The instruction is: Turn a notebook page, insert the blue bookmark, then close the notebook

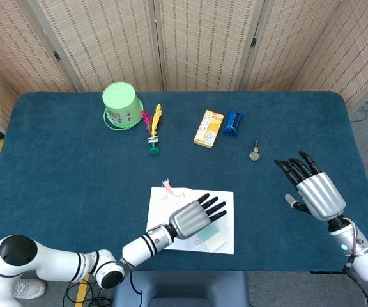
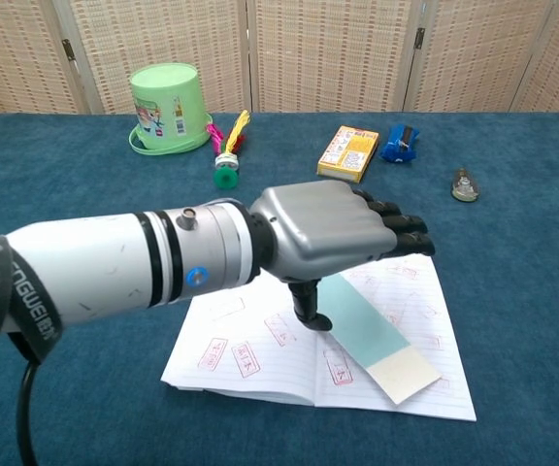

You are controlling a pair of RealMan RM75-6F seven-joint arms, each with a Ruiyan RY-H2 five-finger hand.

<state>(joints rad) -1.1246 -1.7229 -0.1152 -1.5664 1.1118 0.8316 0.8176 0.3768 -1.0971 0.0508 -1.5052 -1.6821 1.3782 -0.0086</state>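
Two hands are in my views. My left hand is out over the open notebook, palm down, fingers stretched forward, thumb hanging below; the bookmark runs out from under the palm, and it lies released on the notebook. The bookmark is a pale blue-green strip with a cream end, slanting down to the right, its cream tip touching the right-hand page. From the head camera the left hand covers the middle of the notebook, with the bookmark poking out toward the near right corner.

My right hand is well off to the right above the table, fingers spread and holding nothing.

Along the far side I see a green cup upside down, a feathered shuttlecock just beside it, a yellow box, a blue clip next to that, and a small metal thing further right.
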